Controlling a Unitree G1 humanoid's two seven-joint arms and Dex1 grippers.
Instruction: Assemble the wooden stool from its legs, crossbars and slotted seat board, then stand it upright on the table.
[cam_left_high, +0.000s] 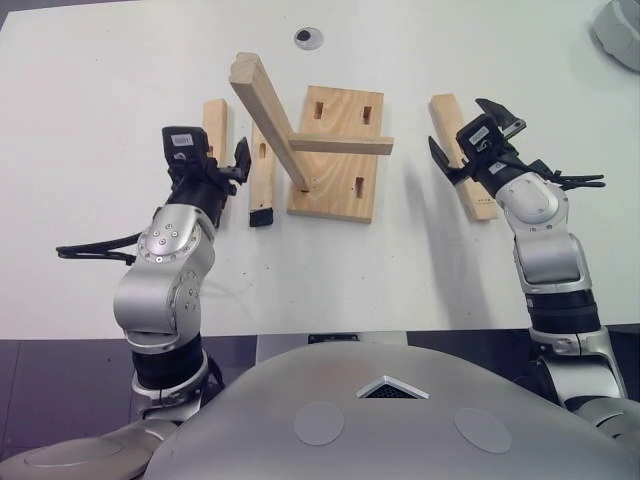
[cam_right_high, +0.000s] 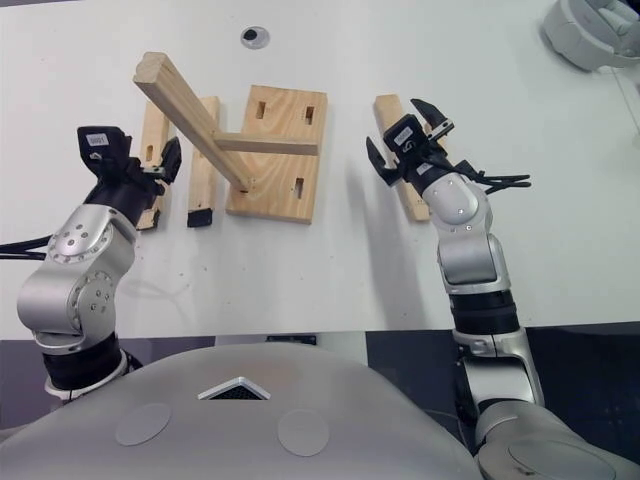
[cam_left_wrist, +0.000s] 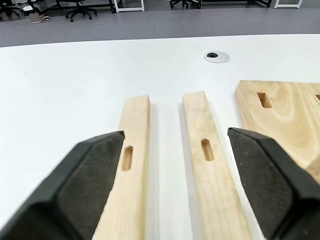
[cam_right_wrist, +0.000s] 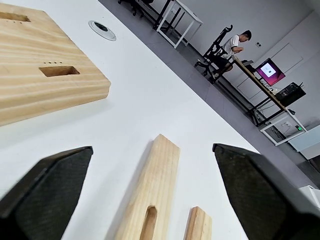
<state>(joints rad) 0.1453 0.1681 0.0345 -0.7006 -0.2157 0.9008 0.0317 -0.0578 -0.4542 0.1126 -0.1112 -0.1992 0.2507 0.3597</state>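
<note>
The slotted seat board (cam_left_high: 340, 120) lies flat at mid-table. One leg (cam_left_high: 270, 115) stands tilted in a near slot, and a crossbar (cam_left_high: 345, 145) runs from it across the board. Two loose legs (cam_left_wrist: 132, 165) (cam_left_wrist: 207, 150) lie side by side to the board's left. My left gripper (cam_left_high: 225, 168) hovers open over their near ends, one finger (cam_left_wrist: 90, 175) outside each leg. Another loose leg (cam_left_high: 455, 140) lies to the right of the board. My right gripper (cam_left_high: 470, 135) is open above it, its fingers (cam_right_wrist: 55, 185) straddling the leg (cam_right_wrist: 155, 195). A shorter piece (cam_right_wrist: 197, 225) lies beside that leg.
A round cable grommet (cam_left_high: 308, 38) sits in the table behind the board. A pale grey object (cam_left_high: 615, 30) rests at the far right corner. The inner left leg has a dark cap (cam_left_high: 262, 215) at its near end. Bare white tabletop (cam_left_high: 400, 270) lies between the board and the front edge.
</note>
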